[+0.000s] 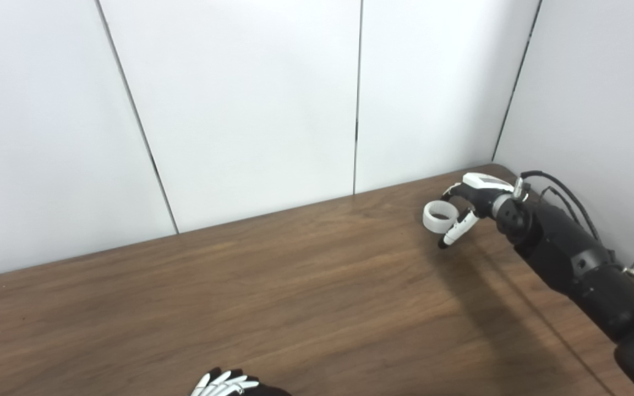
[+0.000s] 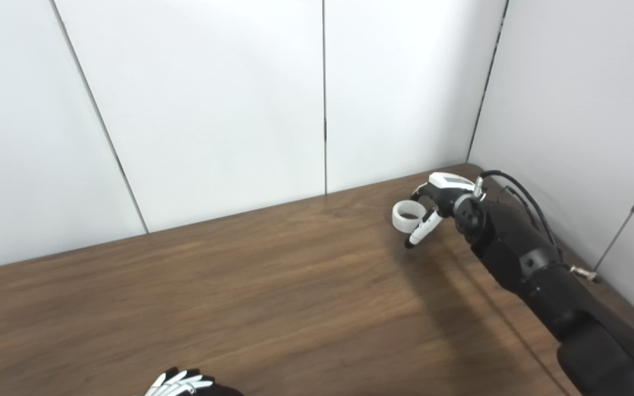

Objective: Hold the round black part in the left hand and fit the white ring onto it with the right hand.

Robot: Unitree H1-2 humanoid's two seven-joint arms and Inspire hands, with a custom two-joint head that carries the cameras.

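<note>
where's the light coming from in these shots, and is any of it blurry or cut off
In the left eye view the right hand open around the white ring throws a broad soft shadow down and towards the camera across the table, so light probably comes from high behind it; in the right eye view the same shadow shows, the image is slightly soft, and the left hand is cropped by the bottom edge.

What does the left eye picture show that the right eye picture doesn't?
Only the left eye view shows a little more of the left hand at the bottom edge. Only the right eye view shows more of the side wall and the table's right edge beside the right arm. Both show the right hand at the far right corner, open around the white ring, and the left hand barely peeking in. Neither shows the round black part, and neither shows whether the left hand is open or shut.
</note>
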